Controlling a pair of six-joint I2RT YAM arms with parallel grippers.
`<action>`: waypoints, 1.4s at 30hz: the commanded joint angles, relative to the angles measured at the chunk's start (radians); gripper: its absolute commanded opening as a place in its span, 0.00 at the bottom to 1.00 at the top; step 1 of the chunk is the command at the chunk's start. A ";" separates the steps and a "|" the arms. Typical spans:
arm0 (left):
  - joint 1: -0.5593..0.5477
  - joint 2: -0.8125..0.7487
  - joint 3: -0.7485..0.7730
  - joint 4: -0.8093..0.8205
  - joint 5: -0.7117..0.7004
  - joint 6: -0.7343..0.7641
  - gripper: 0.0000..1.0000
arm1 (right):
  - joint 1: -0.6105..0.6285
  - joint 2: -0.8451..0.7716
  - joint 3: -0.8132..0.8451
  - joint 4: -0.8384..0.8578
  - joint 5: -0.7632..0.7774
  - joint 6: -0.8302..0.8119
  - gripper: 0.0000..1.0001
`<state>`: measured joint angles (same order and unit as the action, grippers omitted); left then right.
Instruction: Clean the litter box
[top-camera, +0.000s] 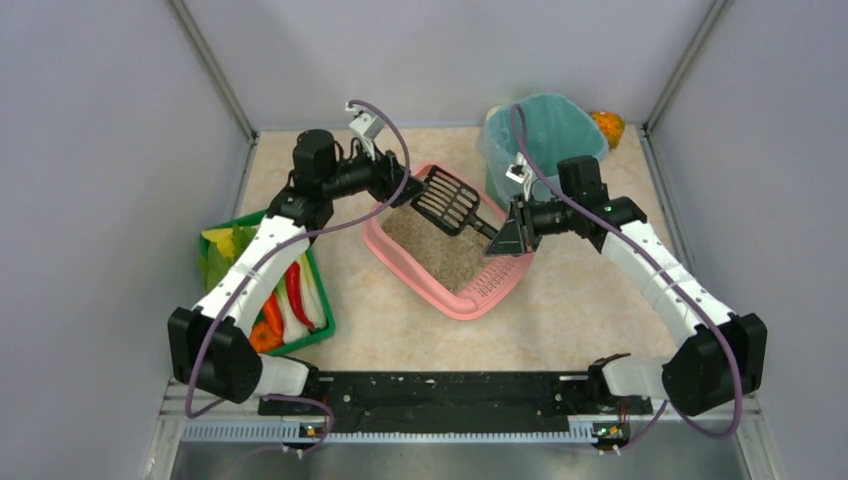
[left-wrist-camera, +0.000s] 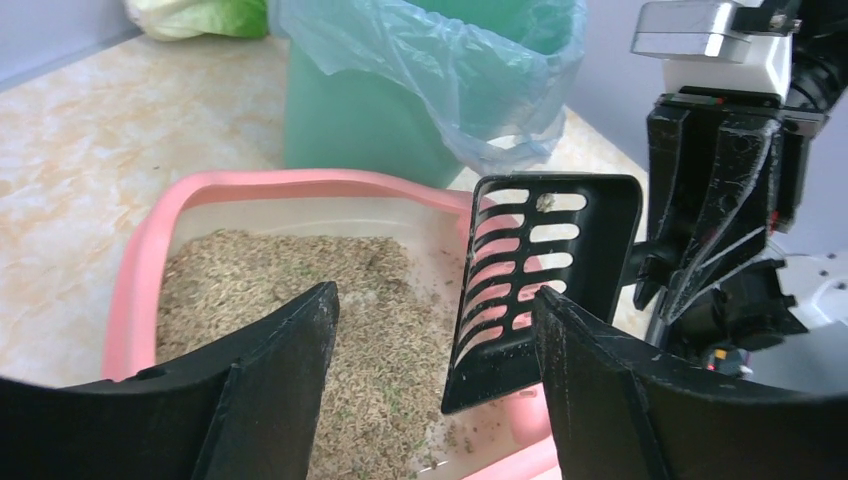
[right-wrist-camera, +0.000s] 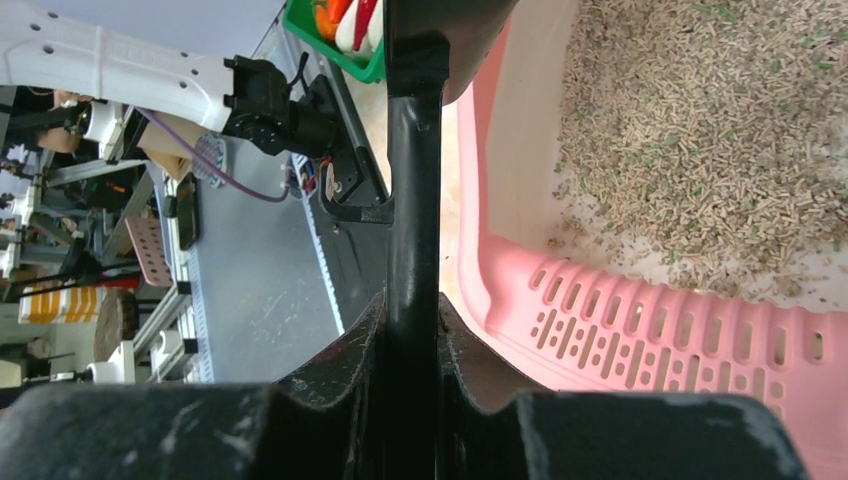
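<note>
**A:** Just in front of the bin (top-camera: 497, 150), a bit to its left: litter box (top-camera: 478, 288), litter bed inside. Scoop (top-camera: 448, 200) is up over the box end nearest the bin, handle clamped in R gripper (top-camera: 505, 238). L gripper (left-wrist-camera: 435, 297) left of the bin by the scoop head, jaws apart, holding nothing.

**B:** Progress?

**A:** Partway, I'd guess. One small clump on the scoop, not yet tipped in the bin. More sifting + the dump left.

**B:** Counts?

**A:** 1 box, 1 scoop, 1 bin, 1 green tray (top-camera: 328, 318) well left of the bin, 2 grippers.
</note>
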<state>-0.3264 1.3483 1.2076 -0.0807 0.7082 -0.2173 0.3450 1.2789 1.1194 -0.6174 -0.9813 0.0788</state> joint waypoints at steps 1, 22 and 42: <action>0.010 0.047 0.030 0.113 0.184 -0.029 0.74 | 0.022 0.008 0.017 0.033 -0.040 -0.033 0.00; 0.012 0.153 0.036 0.177 0.341 -0.093 0.37 | 0.034 0.010 0.023 0.107 -0.074 0.009 0.00; 0.033 0.170 0.171 -0.238 0.234 -0.289 0.00 | 0.074 -0.333 -0.111 0.335 0.511 -0.065 0.82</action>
<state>-0.3008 1.5040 1.3052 -0.0982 0.9825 -0.5289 0.3908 1.0538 1.0492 -0.4313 -0.6273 0.0795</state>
